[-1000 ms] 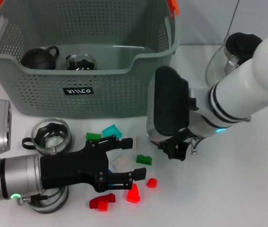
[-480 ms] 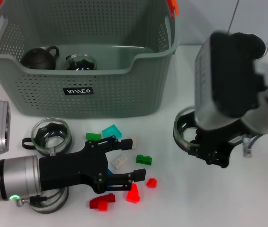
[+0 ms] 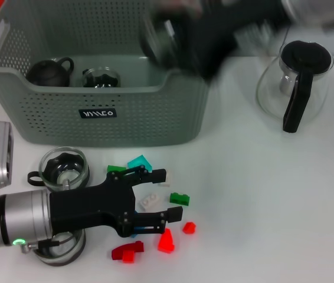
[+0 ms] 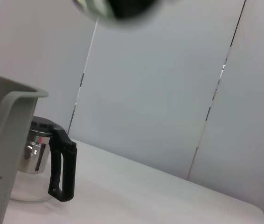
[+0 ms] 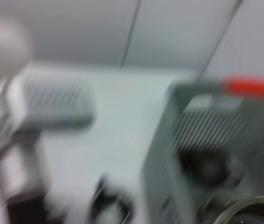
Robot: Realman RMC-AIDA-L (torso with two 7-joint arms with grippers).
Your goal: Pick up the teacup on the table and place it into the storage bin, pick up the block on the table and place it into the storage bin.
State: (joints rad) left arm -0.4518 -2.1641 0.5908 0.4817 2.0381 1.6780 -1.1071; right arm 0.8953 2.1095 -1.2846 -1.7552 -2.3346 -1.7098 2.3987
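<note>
In the head view, the right gripper (image 3: 199, 44) was caught as a dark blur over the right end of the storage bin (image 3: 102, 115), seemingly with a glass teacup (image 3: 158, 38) carried at it, though whether the fingers were clenched could not be told; the left gripper (image 3: 158, 197) was held low with its jaws spread apart above a white block (image 3: 149, 202) among the scattered blocks on the table (image 3: 273, 206), a second glass teacup (image 3: 64, 168) just beside it. In the left wrist view, the bin's rim and the glass teapot (image 4: 41, 165) were seen. In the right wrist view, the blurred bin and the blurred left arm were made out.
</note>
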